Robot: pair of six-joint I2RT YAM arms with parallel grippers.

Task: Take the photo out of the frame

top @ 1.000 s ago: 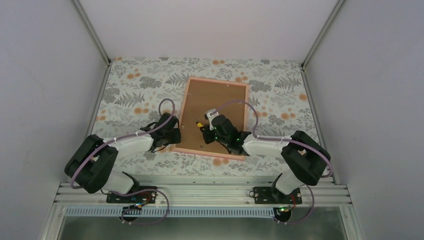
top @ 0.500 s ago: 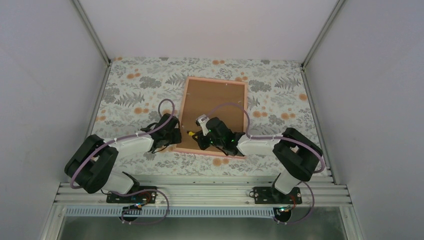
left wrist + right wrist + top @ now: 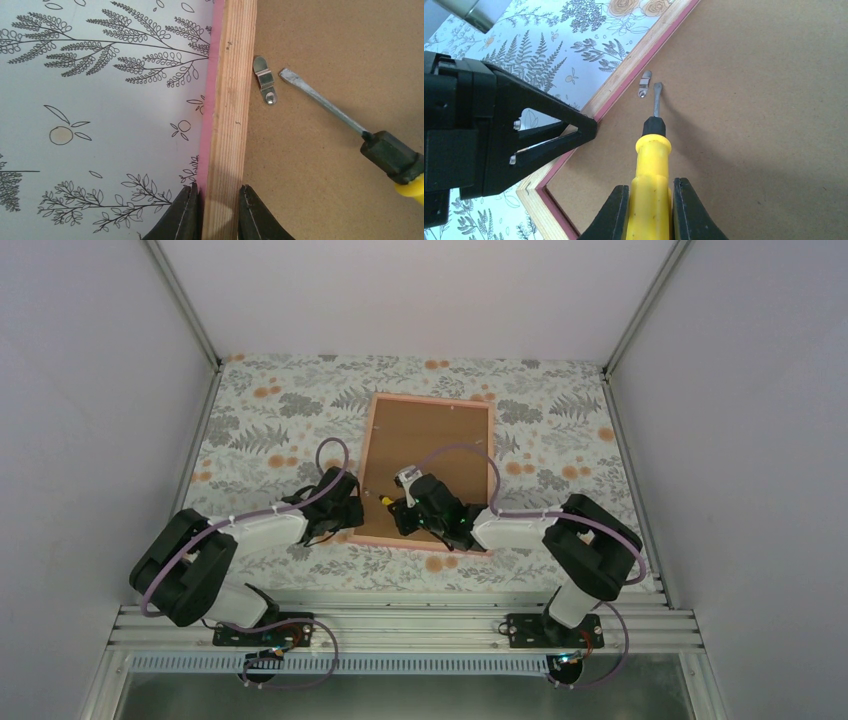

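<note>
The pink frame point(image 3: 366, 462) lies face down on the table, its brown fibreboard backing point(image 3: 440, 440) facing up. The photo is hidden beneath the backing. My left gripper point(image 3: 218, 212) is shut on the frame's left rail point(image 3: 227, 100) near its near corner. My right gripper point(image 3: 648, 210) is shut on a yellow-handled screwdriver point(image 3: 651, 165). Its flat tip point(image 3: 657, 87) rests beside a small metal retaining clip point(image 3: 644, 84) at the left rail. The clip point(image 3: 264, 82) and screwdriver blade point(image 3: 320, 102) also show in the left wrist view.
The table carries a floral patterned cloth point(image 3: 270, 430). Grey walls enclose it on the left, right and back. A metal rail point(image 3: 400, 625) runs along the near edge by the arm bases.
My right gripper has carried the screwdriver slightly leftward over the backing toward the left rail and the clip. The left gripper has stayed on the rail.
</note>
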